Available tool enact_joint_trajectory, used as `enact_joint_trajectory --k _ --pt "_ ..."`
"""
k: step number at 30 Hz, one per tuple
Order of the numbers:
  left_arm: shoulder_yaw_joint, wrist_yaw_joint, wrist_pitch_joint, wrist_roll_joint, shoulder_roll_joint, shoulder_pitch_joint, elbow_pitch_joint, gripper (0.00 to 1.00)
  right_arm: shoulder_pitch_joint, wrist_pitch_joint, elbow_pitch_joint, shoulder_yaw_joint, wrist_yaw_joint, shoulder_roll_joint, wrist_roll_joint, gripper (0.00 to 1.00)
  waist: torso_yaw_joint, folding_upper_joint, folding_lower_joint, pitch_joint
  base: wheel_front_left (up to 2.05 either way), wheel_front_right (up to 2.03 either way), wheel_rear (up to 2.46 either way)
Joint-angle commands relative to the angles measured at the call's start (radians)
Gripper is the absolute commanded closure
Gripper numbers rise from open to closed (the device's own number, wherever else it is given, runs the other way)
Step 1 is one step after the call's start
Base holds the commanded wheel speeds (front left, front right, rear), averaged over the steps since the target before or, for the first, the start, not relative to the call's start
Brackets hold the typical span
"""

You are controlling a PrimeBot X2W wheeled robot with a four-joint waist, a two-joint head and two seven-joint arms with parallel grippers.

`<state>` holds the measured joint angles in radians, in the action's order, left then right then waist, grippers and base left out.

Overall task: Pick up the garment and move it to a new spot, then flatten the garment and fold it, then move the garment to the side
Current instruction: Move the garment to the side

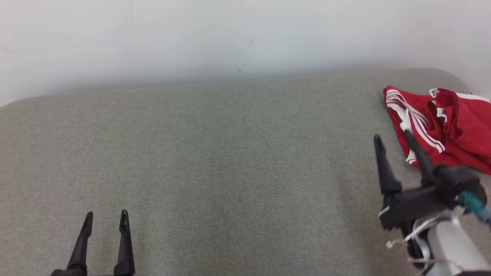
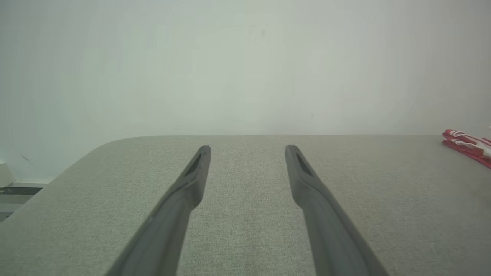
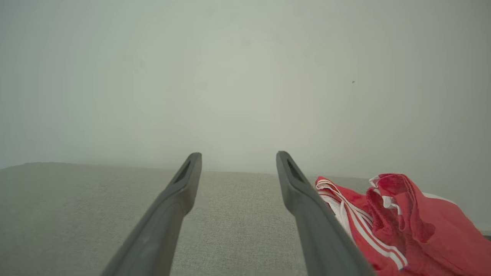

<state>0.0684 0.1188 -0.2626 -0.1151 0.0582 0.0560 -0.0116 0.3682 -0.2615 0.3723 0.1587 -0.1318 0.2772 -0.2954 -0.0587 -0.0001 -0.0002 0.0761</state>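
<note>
From the head view, the red, white-striped garment (image 1: 456,122) lies rumpled at the far right of the grey cloth-covered table (image 1: 230,153), close to the pale wall (image 1: 230,38). The right end effector (image 1: 392,135) sits just beside it on its left, jaws spread wide and holding nothing. One of its fingers (image 1: 417,152) crosses the garment's near edge in this view, though I cannot tell whether it touches. The left end effector (image 1: 106,213) rests near and left, well apart from the cloth, also spread and empty.

In the left wrist view the left end effector (image 2: 248,147) points across bare table, with the garment (image 2: 466,147) a low red strip at the far right.

In the right wrist view the right end effector (image 3: 238,154) gapes over the table, the garment (image 3: 414,218) bunched against its right finger.

A loose heap out at the side fits either a garment waiting to be lifted or one already set aside. Either way, I'd judge that the right arm should move slowly and keep that finger from snagging a loose fold.
</note>
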Motion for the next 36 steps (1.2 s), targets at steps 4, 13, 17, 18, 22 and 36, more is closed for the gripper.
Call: enact_joint_trajectory --k 4,13,17,18,22,36 --pt "-0.007 0.000 -0.003 -0.003 -0.004 0.001 -0.011 0.00 -0.094 -0.004 -0.058 -0.042 0.003 -0.053 0.025 0.00 0.016 0.0001 0.0002 -0.028 0.00 0.00 0.00" --pt "0.003 0.004 -0.003 0.001 -0.006 -0.008 -0.032 0.00 -0.284 -0.004 -0.191 -0.090 0.003 -0.151 0.074 0.00 0.026 0.0001 0.0002 -0.059 0.00 0.00 0.00" --pt "0.015 0.006 -0.003 0.005 -0.006 0.000 -0.038 0.00 -0.347 -0.004 -0.234 -0.103 0.003 -0.176 0.089 0.00 0.027 0.0001 0.0002 -0.067 0.00 0.00 0.00" --pt "0.018 0.006 -0.003 0.007 -0.006 0.001 -0.039 0.00 -0.360 -0.004 -0.241 -0.106 0.003 -0.181 0.093 0.00 0.029 0.0001 0.0002 -0.069 0.00 0.00 0.00" --pt "0.025 0.000 -0.003 0.007 -0.007 0.007 -0.050 0.00 -0.396 -0.004 -0.254 -0.118 0.003 -0.199 0.109 0.00 0.034 0.0001 0.0002 -0.076 0.00 0.00 0.00" --pt "0.024 0.002 -0.003 0.001 -0.008 -0.016 -0.118 0.00 -0.425 -0.004 -0.235 -0.113 0.003 -0.224 0.129 0.00 0.055 0.0001 0.0002 -0.099 0.00 0.00 0.00"
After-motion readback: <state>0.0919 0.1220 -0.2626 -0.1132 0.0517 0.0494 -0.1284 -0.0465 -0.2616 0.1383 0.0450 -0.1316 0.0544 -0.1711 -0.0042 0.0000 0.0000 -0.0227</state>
